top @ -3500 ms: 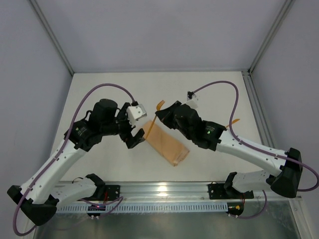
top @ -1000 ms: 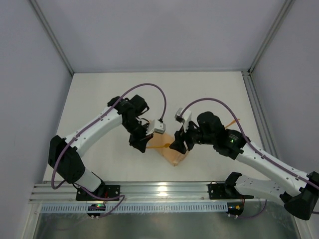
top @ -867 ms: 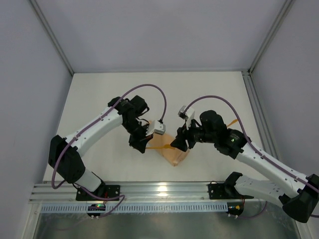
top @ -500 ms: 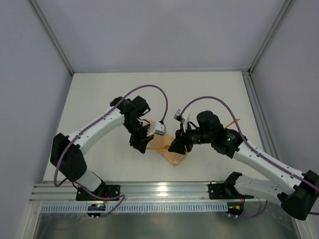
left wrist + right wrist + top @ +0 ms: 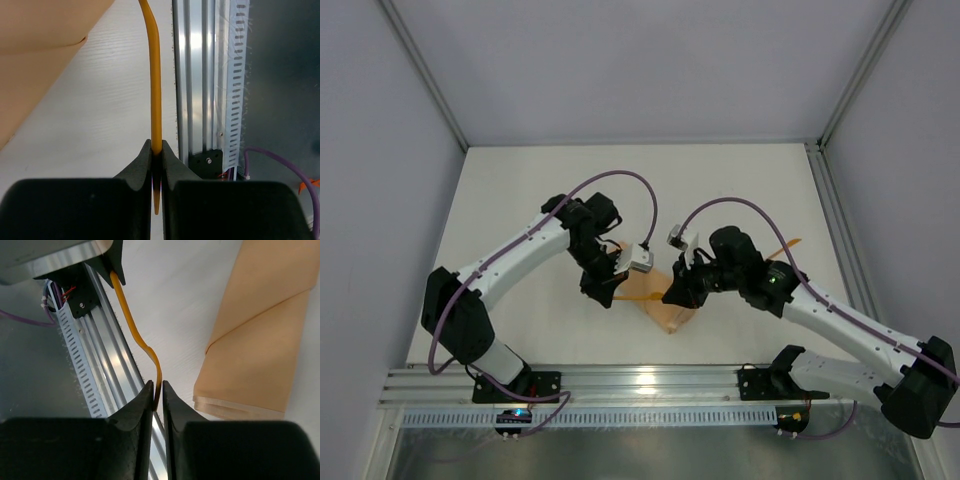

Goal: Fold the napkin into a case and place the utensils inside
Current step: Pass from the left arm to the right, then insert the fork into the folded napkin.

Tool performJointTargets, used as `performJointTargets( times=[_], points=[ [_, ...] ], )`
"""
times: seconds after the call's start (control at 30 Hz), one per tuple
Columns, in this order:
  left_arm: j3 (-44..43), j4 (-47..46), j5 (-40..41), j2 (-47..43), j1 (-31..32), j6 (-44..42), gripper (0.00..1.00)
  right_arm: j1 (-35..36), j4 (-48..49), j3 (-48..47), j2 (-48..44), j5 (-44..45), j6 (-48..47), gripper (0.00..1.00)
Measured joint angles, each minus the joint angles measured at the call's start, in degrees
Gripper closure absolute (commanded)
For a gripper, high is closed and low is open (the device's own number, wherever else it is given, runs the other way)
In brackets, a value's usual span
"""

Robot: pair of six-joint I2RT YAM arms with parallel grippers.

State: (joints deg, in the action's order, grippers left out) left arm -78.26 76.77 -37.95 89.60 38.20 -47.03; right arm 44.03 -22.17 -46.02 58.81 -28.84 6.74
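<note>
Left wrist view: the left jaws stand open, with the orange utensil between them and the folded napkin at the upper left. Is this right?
Not quite. The left jaws are shut on the orange utensil, pinching its end, as the left wrist view shows. The folded napkin is indeed at the upper left.

Peach case (image 5: 260,340) soft cloth w/ slight sheen; utensil (image 5: 155,75) glossy plastic; table (image 5: 100,115) matt white; rail (image 5: 200,75) brushed metal.

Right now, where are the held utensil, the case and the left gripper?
utensil (image 5: 156,90): left wrist view, middle of its handle.
case (image 5: 255,355): right wrist view, top folded layer.
left gripper (image 5: 156,147): left wrist view, between the fingertips, shut on the utensil.
</note>
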Motion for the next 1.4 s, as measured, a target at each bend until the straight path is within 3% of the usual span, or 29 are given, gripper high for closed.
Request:
performJointTargets(
  times=[0.1,0.2,0.23,0.27,0.3,0.57,0.63,0.67,0.73,0.9,1.0,1.03,1.07,1.13,1.27,1.4],
  points=[
    [0.00,0.00,-0.22,0.35,0.00,0.02,1.00,0.00,0.48,0.76,-0.59,0.15,0.72,0.95],
    [-0.24,0.26,-0.70,1.20,0.00,0.28,0.99,-0.02,0.79,1.27,-1.14,1.05,1.55,0.97],
    [-0.42,0.37,-0.63,1.53,0.00,0.74,0.95,0.00,1.01,1.51,-1.18,1.29,2.01,0.97],
    [-0.59,0.52,-0.59,1.86,0.00,1.53,0.78,0.00,1.42,2.01,-1.22,1.51,2.71,0.97],
    [-0.79,0.59,-0.52,2.14,0.00,1.92,0.69,-0.02,1.90,2.56,-1.22,1.73,3.48,0.97],
    [-1.86,0.44,-1.33,2.40,-0.98,5.62,0.35,-2.23,3.34,6.99,-2.16,1.40,11.34,0.97],
    [-2.27,0.42,-1.68,2.38,-2.62,6.36,0.24,-4.55,3.48,9.22,-3.04,1.07,13.35,0.97],
    [-2.40,0.42,-1.79,2.38,-3.65,6.93,0.07,-5.79,3.45,10.43,-3.54,1.03,14.38,0.97],
    [-2.58,0.42,-1.95,2.36,-5.79,8.31,0.01,-8.26,3.10,12.31,-4.70,1.05,16.44,0.97],
    [-2.64,-2.99,0.42,1.60,-13.38,15.50,0.02,-13.46,1.57,15.72,-7.89,1.75,21.79,0.97],
    [-1.99,-10.32,6.03,0.42,-15.21,21.62,0.23,-16.20,1.11,20.02,-10.34,2.58,25.57,0.97],
    [-1.62,-13.00,8.02,0.15,-15.17,23.78,0.37,-16.90,0.96,21.68,-11.32,3.06,27.23,0.97],
    [-1.33,-15.37,9.99,0.11,-14.95,26.05,0.41,-17.38,0.72,23.02,-12.22,3.54,28.85,0.97],
    [-0.55,-20.00,13.70,0.68,-14.32,29.07,0.42,-17.90,0.17,25.03,-14.05,5.01,32.15,0.97],
    [2.21,-28.04,19.67,3.67,-13.09,32.46,0.30,-17.97,0.39,26.25,-16.90,8.22,37.53,0.97],
    [3.91,-33.46,23.34,8.22,-12.44,34.95,0.29,-18.01,2.08,27.74,-16.76,9.88,41.16,0.97]
  ],
)
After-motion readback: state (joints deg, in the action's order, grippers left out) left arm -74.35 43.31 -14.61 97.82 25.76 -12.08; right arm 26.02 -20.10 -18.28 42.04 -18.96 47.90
